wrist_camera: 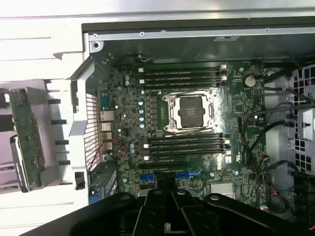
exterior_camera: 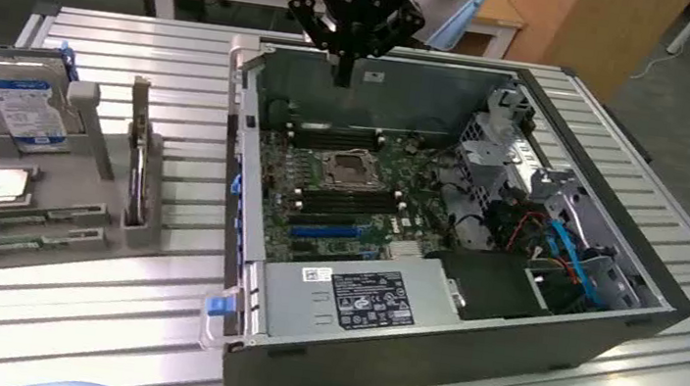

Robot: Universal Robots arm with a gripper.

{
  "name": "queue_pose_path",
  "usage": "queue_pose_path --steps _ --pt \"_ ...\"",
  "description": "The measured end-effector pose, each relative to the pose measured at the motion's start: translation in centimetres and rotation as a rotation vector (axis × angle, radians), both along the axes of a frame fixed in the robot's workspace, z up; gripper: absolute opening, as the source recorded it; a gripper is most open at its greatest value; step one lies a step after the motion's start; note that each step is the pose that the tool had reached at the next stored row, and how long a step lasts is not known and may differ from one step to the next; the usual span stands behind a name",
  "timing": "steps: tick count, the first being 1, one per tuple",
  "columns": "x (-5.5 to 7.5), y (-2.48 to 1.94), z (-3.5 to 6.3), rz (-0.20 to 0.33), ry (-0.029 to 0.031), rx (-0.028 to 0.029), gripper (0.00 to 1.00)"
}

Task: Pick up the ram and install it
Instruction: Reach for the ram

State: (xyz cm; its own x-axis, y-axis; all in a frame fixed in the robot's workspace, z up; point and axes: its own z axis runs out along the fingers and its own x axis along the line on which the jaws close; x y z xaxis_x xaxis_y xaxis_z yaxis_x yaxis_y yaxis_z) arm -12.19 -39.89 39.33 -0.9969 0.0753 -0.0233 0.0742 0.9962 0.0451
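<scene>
Two ram sticks (exterior_camera: 33, 213), thin green boards, lie in slots at the front of the grey holder (exterior_camera: 88, 250) on the exterior view's left. My gripper (exterior_camera: 343, 76) hangs over the back of the open computer case (exterior_camera: 431, 352), far from the holder, shut with nothing between its fingers. In the wrist view the gripper (wrist_camera: 167, 191) looks down on the motherboard (wrist_camera: 128, 162), where empty dark memory slots (wrist_camera: 182, 76) run on both sides of the CPU socket (wrist_camera: 192, 110).
The holder also carries a hard drive (exterior_camera: 20, 104), an upright expansion card (exterior_camera: 134, 162) and a square silver CPU chip (exterior_camera: 6, 183). A power supply (exterior_camera: 359, 298) and cable bundles (exterior_camera: 550, 248) fill the case's near and right side. A slatted table (exterior_camera: 138, 49) lies underneath.
</scene>
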Motion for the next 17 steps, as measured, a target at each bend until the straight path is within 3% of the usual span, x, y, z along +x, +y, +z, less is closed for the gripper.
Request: queue_pose_path --steps 13,17 --pt "-0.10 0.00 0.00 0.000 0.0000 0.0000 0.10" --pt "-0.70 0.00 0.00 0.000 0.0000 0.0000 0.10"
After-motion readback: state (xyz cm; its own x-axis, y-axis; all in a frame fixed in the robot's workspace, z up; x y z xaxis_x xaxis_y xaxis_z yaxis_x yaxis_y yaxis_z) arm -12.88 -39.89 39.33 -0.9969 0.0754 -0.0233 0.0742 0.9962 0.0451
